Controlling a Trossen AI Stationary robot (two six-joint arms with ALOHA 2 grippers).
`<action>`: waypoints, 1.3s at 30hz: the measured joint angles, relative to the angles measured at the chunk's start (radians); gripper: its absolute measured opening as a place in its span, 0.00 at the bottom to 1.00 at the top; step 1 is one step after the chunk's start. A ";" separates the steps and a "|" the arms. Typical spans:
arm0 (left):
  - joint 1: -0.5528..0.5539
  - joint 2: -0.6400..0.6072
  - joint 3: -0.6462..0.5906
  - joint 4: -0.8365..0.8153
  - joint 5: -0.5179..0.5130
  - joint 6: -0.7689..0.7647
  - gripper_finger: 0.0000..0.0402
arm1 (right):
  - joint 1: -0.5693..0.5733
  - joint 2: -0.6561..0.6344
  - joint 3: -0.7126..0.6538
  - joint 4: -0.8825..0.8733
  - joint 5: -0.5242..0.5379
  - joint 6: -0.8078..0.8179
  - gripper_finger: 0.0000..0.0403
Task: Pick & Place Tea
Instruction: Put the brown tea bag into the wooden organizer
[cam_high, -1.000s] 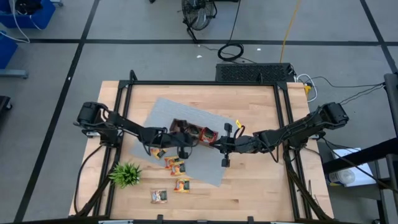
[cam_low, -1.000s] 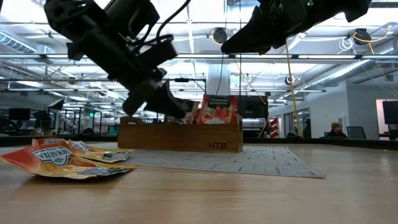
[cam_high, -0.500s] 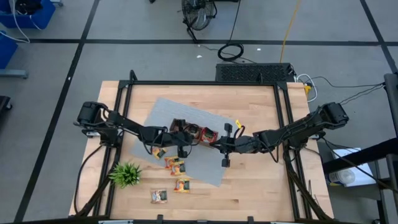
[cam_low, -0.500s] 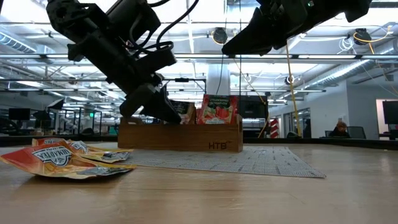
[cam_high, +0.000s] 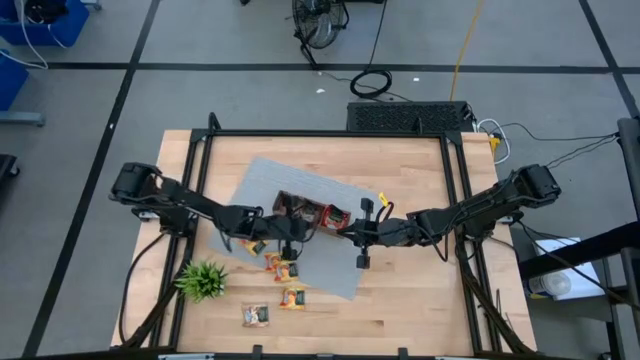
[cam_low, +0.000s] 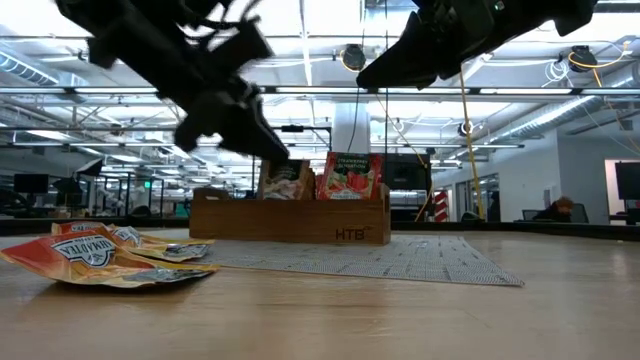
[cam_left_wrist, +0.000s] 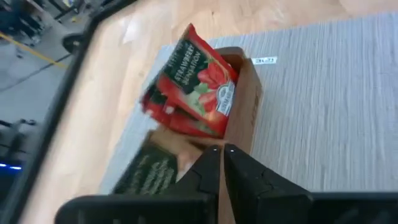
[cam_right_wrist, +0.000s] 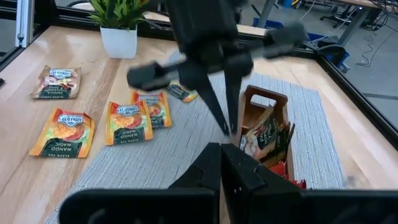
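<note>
While both arms reach inward over the tabletop (cam_high: 400, 290), the high view lists: left arm running from the left edge toward the centre, its left gripper (cam_high: 291, 232) above the near side of the wooden tray (cam_high: 312, 212); right arm running from the right edge, its right gripper (cam_high: 358, 232) just beside the tray's right end. Tray lies on a grey mat (cam_high: 330, 265), red sachets (cam_high: 334, 215) showing in it. Loose tea sachets (cam_high: 280, 266) lie on the mat's lower left part and on the bare wood, one pale sachet (cam_high: 256, 316) nearest the front edge. Green plant (cam_high: 202, 280) stands at the left front.

Low view: left arm slants down from upper left, its tip hanging above the tray's middle, clear of it. Strawberry sachet (cam_low: 349, 176) and a darker sachet (cam_low: 284, 180) stand upright in the tray. Crumpled orange sachets (cam_low: 95, 256) lie at the left front. Right arm hangs high above the tray.

Left wrist view: jaws nearly together, holding nothing, a thin slit between the fingers (cam_left_wrist: 208, 171); dark sachet (cam_left_wrist: 146, 174) and red strawberry sachet directly beyond.

Right wrist view: jaws closed and empty, pointing at the tray; three orange sachets (cam_right_wrist: 127, 121) flat on mat and wood.
</note>
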 joint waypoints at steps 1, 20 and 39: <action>-0.012 -0.020 0.000 -0.003 -0.014 0.002 0.09 | 0.000 0.000 0.000 0.001 0.000 -0.001 0.00; -0.586 0.004 0.423 -0.638 0.120 -0.884 0.61 | 0.000 0.000 0.000 -0.023 -0.002 -0.019 0.00; -0.599 0.459 0.805 -1.381 0.667 -1.380 0.64 | 0.000 0.000 0.000 -0.075 -0.004 0.015 0.00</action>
